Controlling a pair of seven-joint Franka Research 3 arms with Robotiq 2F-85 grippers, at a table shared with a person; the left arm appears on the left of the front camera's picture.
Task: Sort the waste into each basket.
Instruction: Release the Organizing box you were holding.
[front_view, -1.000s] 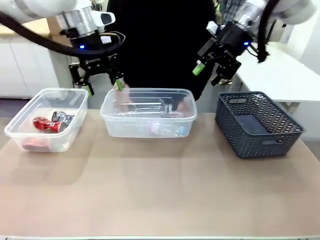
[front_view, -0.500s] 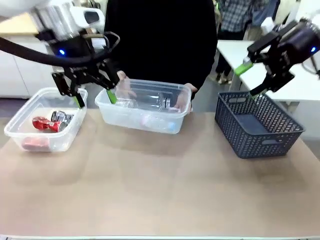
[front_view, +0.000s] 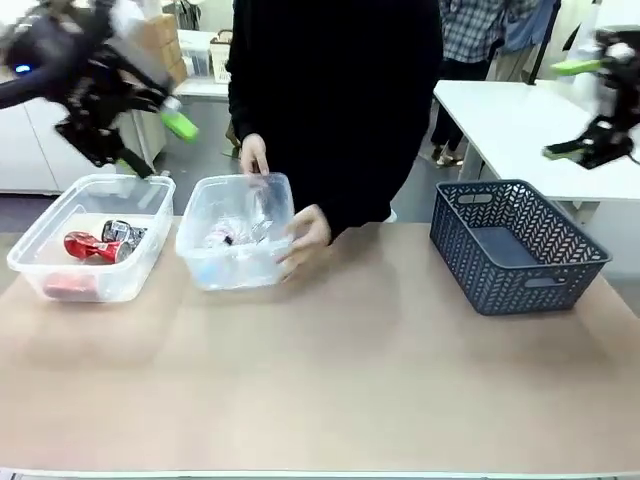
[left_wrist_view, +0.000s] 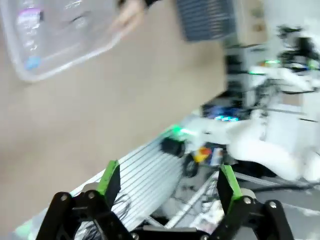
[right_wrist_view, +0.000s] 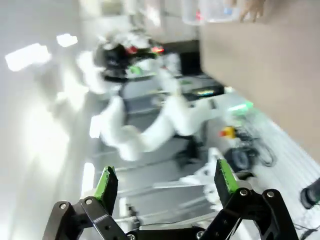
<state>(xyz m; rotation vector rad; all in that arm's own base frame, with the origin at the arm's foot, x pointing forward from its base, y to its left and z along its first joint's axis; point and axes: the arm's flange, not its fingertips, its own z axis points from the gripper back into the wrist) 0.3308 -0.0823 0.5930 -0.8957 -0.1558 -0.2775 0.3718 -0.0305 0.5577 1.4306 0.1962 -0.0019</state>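
Observation:
My left gripper (front_view: 155, 146) hangs open and empty above the back of the left clear tub (front_view: 40, 262), which holds crushed red and silver cans (front_view: 98, 246). A person's hands (front_view: 305, 232) hold the second clear tub (front_view: 205, 270), turned end-on, with clear bottles (front_view: 243, 228) inside. High at the far right, my right gripper (front_view: 567, 110) is open and empty. In the left wrist view the open gripper (left_wrist_view: 167, 182) looks past the table at that tub (left_wrist_view: 55, 35). The right wrist view shows its open gripper (right_wrist_view: 165, 182) and the tub (right_wrist_view: 215, 10) far off.
A dark blue-grey lattice basket (front_view: 515, 248) stands at the right of the tan table (front_view: 330, 380); nothing shows inside it. The person in black stands behind the middle tub. A white table (front_view: 500, 110) lies beyond on the right.
Both arms have risen and swung outward, left arm to the left, right arm to the right. The person has turned the middle tub and shifted it left.

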